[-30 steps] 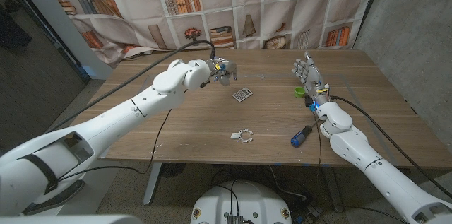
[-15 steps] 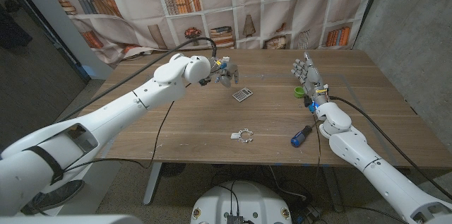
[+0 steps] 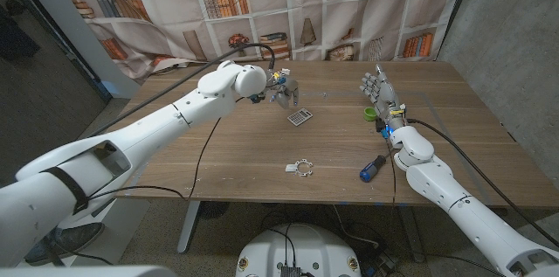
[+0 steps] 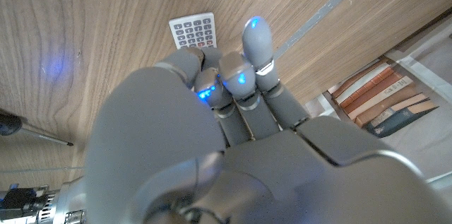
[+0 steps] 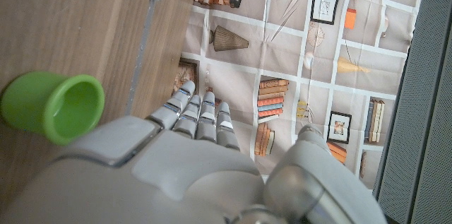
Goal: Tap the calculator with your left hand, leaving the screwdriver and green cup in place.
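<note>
The grey calculator (image 3: 300,117) lies tilted on the wooden table (image 3: 236,150) near its middle. My left hand (image 3: 284,92) hovers just behind and to the left of it, fingers bent down toward the table, holding nothing. In the left wrist view the calculator (image 4: 193,32) shows just past my left hand's (image 4: 212,125) fingertips (image 4: 256,37). The green cup (image 3: 370,114) stands upright beside my right hand (image 3: 382,92), which stands with fingers apart and upright, empty. The blue-handled screwdriver (image 3: 373,168) lies near my right forearm. The right wrist view shows the cup (image 5: 53,107) close to my right hand (image 5: 176,167).
A small white toothed ring (image 3: 302,168) lies near the table's front edge, in front of the calculator. A black cable (image 3: 203,150) runs across the table's left half. A bookshelf-print curtain (image 3: 262,6) hangs behind the table.
My left hand has moved a little to the right, closer to the calculator, and the arm has stretched out further. Calculator, cup, screwdriver and right hand have not moved.
</note>
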Tool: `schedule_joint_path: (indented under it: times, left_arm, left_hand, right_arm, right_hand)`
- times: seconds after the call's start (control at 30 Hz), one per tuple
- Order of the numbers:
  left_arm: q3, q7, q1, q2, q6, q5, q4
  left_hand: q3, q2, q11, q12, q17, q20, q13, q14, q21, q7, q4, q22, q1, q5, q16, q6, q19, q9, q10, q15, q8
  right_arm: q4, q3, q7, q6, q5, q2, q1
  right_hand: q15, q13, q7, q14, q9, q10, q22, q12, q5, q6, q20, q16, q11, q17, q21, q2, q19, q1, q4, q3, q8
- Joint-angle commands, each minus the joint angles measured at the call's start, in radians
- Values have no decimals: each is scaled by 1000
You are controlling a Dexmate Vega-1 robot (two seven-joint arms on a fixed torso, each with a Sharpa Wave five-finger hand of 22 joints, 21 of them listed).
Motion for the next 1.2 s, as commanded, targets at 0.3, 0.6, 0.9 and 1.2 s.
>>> schedule_joint_path:
  times: [0.3, 0.6, 0.9, 1.2]
  left_arm:
    - [48, -38, -27, -33, 15, 60, 29]
    - [52, -22, -16, -38, 6, 48, 43]
    - [60, -22, -18, -43, 0, 44, 56]
    - [63, -7, -16, -50, -5, 29, 83]
  left_hand:
    - [26, 7, -1, -8, -6, -45, -5, -3, 24, -8, -2, -15, -18, -21, -10, 43, -15, 2, -5, -1, 3]
    - [34, 7, -4, -15, -1, -45, -16, 2, 29, -13, -2, -28, -28, -28, -7, 50, -23, 1, -6, -2, 1]
    - [46, 8, -8, -12, -8, -45, -14, 1, 43, -20, -2, -34, -40, -38, -16, 63, -27, 1, -5, -2, 0]
    - [57, 9, -12, -23, -10, -45, -32, -5, 51, -21, -3, -40, -53, -47, -22, 72, -35, 2, -4, -2, -2]
  right_arm:
    - [-8, 8, -3, 0, 3, -7, -9]
    - [-15, 11, -5, 4, 2, -10, -18]
    - [-27, 14, -14, 2, 2, -13, -28]
    - [-40, 18, -19, -3, 2, -19, -37]
  right_hand:
    - [0, 2, -2, 6, 4, 11, 5, -2, -2, 9, -21, -4, 2, 2, -3, 8, 13, 2, -6, 1, -3]
    - [0, 2, 0, 6, 4, 13, 5, -2, -2, 10, -21, -4, 1, 2, -4, 8, 15, 2, -7, 1, -3]
    - [-2, 2, 0, 13, 4, 14, 5, -2, -2, 11, -22, -2, 0, 2, -3, 9, 23, 2, -8, 1, -3]
    - [-1, 2, 0, 14, 4, 15, 5, -2, -2, 12, -21, -2, 0, 2, -5, 9, 26, 2, -9, 1, -3]
